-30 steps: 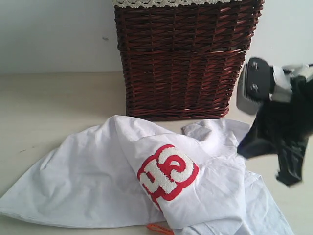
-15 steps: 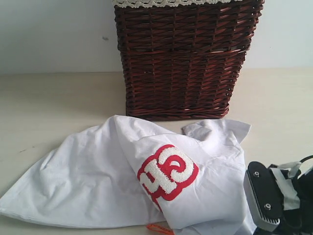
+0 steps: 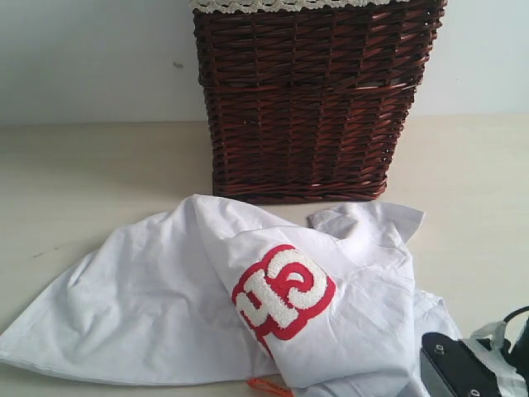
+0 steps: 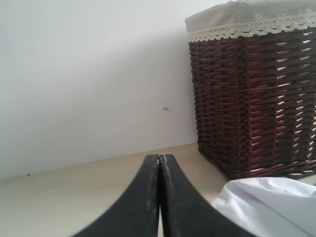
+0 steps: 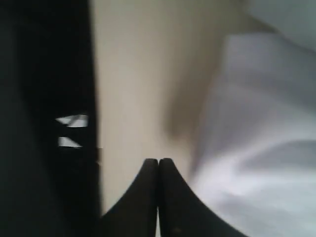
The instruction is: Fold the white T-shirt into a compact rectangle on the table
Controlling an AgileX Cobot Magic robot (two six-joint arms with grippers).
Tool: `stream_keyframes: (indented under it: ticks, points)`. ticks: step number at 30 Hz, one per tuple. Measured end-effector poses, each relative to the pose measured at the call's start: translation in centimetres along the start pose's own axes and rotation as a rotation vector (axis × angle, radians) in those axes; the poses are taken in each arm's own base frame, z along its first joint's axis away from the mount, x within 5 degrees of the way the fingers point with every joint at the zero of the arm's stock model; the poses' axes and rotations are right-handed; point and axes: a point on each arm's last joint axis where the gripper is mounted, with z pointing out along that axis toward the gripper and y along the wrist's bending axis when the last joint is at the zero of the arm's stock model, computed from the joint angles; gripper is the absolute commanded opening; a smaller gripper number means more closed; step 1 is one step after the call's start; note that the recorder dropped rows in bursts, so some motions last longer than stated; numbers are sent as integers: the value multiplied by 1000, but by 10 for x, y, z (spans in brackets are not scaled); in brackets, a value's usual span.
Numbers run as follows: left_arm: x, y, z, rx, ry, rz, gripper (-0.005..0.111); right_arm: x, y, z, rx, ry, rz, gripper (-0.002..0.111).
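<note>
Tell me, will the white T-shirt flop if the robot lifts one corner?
Probably floppy: the white T-shirt lies in soft, rumpled folds on the table. Lifted, it would likely droop and unfold. Pushed, it would probably bunch up rather than slide flat.

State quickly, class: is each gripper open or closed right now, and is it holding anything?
Left gripper: closed, holding nothing.
Right gripper: closed, holding nothing.
</note>
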Motion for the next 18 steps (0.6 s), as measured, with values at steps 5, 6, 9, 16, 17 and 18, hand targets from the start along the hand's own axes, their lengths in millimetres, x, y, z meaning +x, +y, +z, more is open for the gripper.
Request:
stream_keyframes:
  ticks: [5,6,9,16,17,18]
  points:
    - [0,0,0,0,0,0,0,-2,17,-2,-184,-26,2,0]
    - [0,0,0,0,0,0,0,-3,17,-2,-182,-31,10,0]
    - [0,0,0,0,0,0,0,-11,19,-8,-124,-98,32,0]
    - [0,0,0,0,0,0,0,-39,17,-37,252,-361,-9,43]
    - [0,0,0,0,0,0,0,-42,18,-38,271,-371,-34,48]
    - [0,0,0,0,0,0,0,-45,18,-37,275,-374,-47,50]
